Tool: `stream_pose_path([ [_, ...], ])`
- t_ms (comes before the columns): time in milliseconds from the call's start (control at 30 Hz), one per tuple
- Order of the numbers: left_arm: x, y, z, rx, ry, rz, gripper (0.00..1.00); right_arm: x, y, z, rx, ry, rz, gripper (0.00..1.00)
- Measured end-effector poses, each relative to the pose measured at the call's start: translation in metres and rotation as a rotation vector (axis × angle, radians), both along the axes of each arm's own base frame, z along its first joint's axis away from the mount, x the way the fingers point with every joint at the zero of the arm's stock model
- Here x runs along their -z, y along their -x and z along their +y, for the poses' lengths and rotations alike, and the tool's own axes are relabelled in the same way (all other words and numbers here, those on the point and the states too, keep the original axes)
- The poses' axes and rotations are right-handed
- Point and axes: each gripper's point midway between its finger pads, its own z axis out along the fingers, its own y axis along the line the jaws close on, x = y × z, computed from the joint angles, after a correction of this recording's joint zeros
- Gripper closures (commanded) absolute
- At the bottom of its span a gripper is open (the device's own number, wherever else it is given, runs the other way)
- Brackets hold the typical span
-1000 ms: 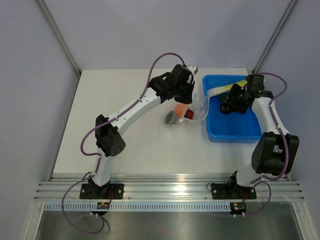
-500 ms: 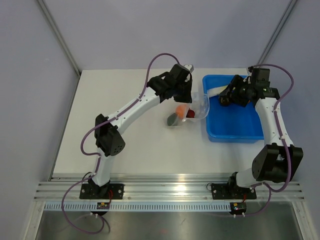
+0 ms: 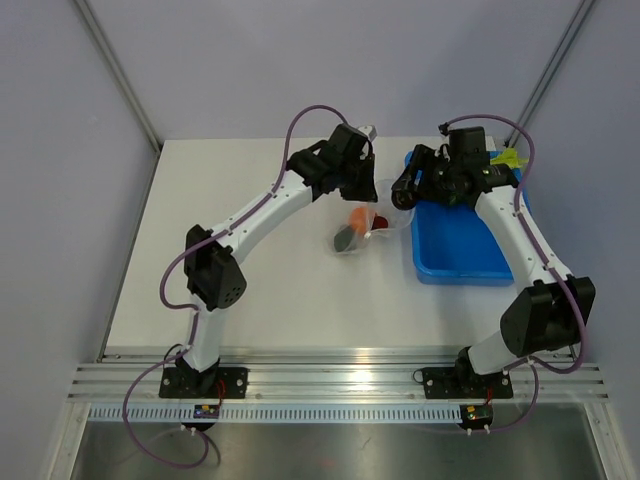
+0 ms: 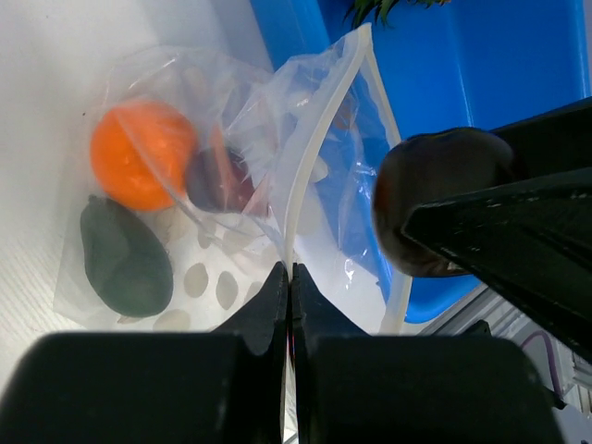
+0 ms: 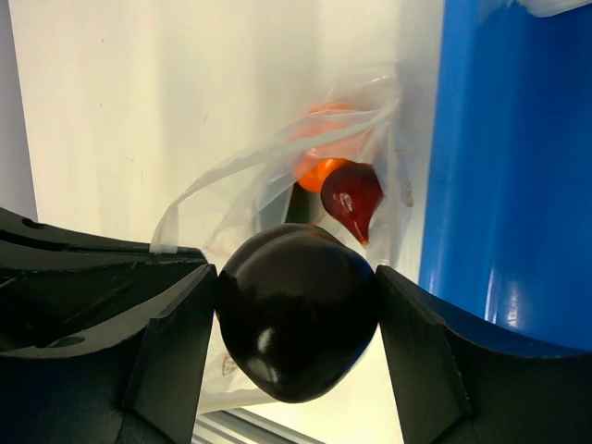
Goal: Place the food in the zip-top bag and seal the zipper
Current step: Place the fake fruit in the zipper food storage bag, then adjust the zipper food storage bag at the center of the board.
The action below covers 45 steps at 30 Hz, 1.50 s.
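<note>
The clear zip-top bag (image 3: 370, 222) lies on the white table left of the blue bin, its mouth held up. My left gripper (image 4: 289, 277) is shut on the zipper strip (image 4: 319, 139) at the mouth edge. Inside the bag are an orange round piece (image 4: 141, 153), a dark green piece (image 4: 125, 257) and a dark red piece (image 4: 220, 180). My right gripper (image 5: 296, 310) is shut on a dark round fruit (image 5: 294, 310) and holds it above the bag's open mouth (image 3: 400, 195). The dark fruit also shows in the left wrist view (image 4: 435, 213). Green leaves (image 4: 375, 7) show in the bin.
The blue plastic bin (image 3: 470, 245) stands to the right of the bag, close against it. Yellow-green food (image 3: 505, 160) lies at its back edge. Grey walls enclose the table at back and sides. An aluminium rail runs along the near edge.
My right gripper has lifted the dark round fruit out of the blue bin and carried it left to above the bag's mouth. The left gripper has kept its hold on the bag edge.
</note>
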Motion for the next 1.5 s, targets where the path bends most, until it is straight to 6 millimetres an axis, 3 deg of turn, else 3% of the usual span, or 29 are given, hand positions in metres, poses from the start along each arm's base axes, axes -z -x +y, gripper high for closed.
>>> stream_pose_path([
  [100,0.006,0.000,0.002,0.002,-0.001,0.012,1.00,0.009,-0.001,0.015,-0.027,-0.005,0.018,0.17],
  [133,0.008,0.000,0.002,0.003,-0.002,0.017,1.00,0.012,-0.001,0.020,-0.037,-0.005,0.026,0.05],
  [167,0.008,0.000,0.003,0.003,-0.001,0.018,1.00,0.015,0.000,0.024,-0.047,-0.003,0.035,0.01],
  [300,0.006,0.000,0.002,0.007,0.004,0.014,1.00,0.025,-0.001,0.032,-0.063,0.017,0.068,0.01],
  [433,0.006,0.000,0.002,0.008,0.008,0.015,1.00,0.023,-0.003,0.020,-0.012,0.066,0.049,0.01],
  [500,0.006,0.000,0.003,0.008,0.009,0.014,1.00,0.016,-0.004,0.009,0.035,0.104,0.022,0.05],
  [567,0.005,0.001,0.004,0.008,0.009,0.014,1.00,0.007,-0.003,-0.001,0.077,0.135,-0.014,0.16],
  [700,0.002,0.002,0.005,0.008,0.012,0.010,1.00,-0.001,0.009,-0.016,0.125,0.163,-0.050,0.21],
  [867,-0.001,0.004,0.006,0.008,0.015,0.006,1.00,0.036,0.023,-0.013,0.106,0.150,0.033,0.34],
  [967,-0.001,0.005,0.007,0.007,0.014,0.008,1.00,0.060,0.033,-0.005,0.076,0.115,0.106,0.48],
  [1000,-0.001,0.005,0.008,0.007,0.014,0.007,1.00,0.064,0.035,-0.003,0.071,0.105,0.120,0.55],
  [1033,-0.002,0.005,0.008,0.006,0.014,0.006,1.00,0.068,0.036,-0.001,0.063,0.098,0.130,0.70],
  [1100,-0.003,0.004,0.009,0.003,0.014,0.003,1.00,0.069,0.036,0.004,0.048,0.082,0.134,0.85],
  [1133,-0.003,0.004,0.010,0.003,0.012,0.000,1.00,0.068,0.036,0.006,0.044,0.073,0.130,1.00],
  [1233,-0.004,0.002,0.016,0.005,-0.009,-0.014,1.00,0.057,0.031,0.013,0.027,0.044,0.107,1.00],
  [1333,-0.016,-0.006,0.033,-0.006,-0.078,-0.069,1.00,0.031,0.020,0.024,-0.006,0.004,0.057,1.00],
  [1500,-0.078,-0.022,0.068,-0.055,-0.134,-0.255,1.00,-0.043,-0.007,0.055,-0.095,-0.060,-0.113,1.00],
])
